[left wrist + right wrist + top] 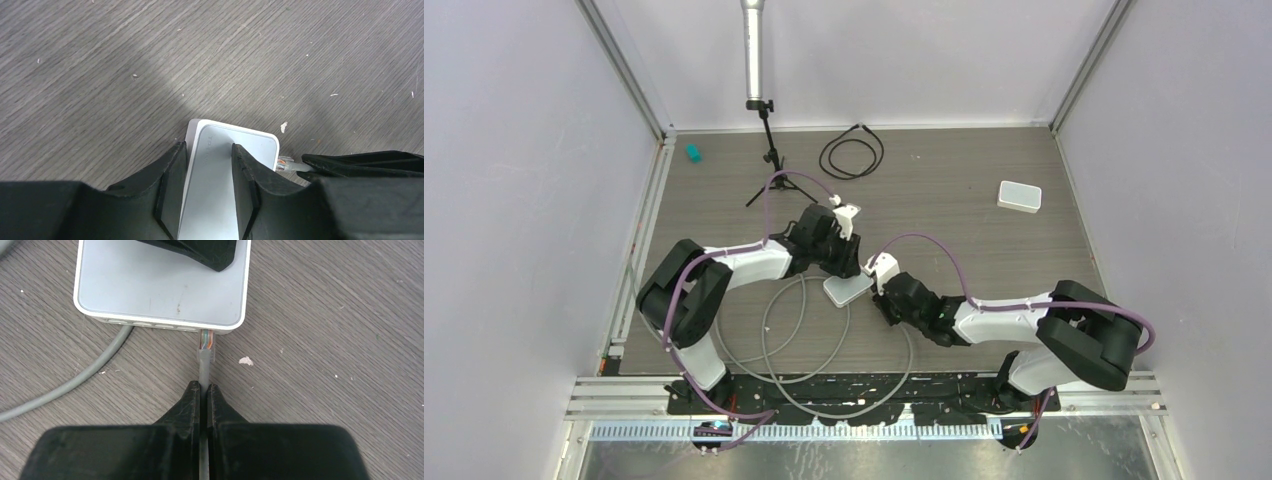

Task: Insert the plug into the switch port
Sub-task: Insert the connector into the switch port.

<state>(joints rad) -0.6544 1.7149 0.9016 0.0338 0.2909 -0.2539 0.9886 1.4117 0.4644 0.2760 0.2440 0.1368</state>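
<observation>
Left tool [207, 192] is part-open, one finger on top of the switch [220, 170] to brace it flat on the bench [150, 60] against insertion force. Right tool [204, 405] is closed on the cable [204, 365] just behind the plug [206, 339], keeping it in line w/ the port. Plug tip sits at the end port, apparently partly in; full seating can't be confirmed.

Grey wood-grain table [964, 190] under switch [846, 290], cables [796, 345]
</observation>
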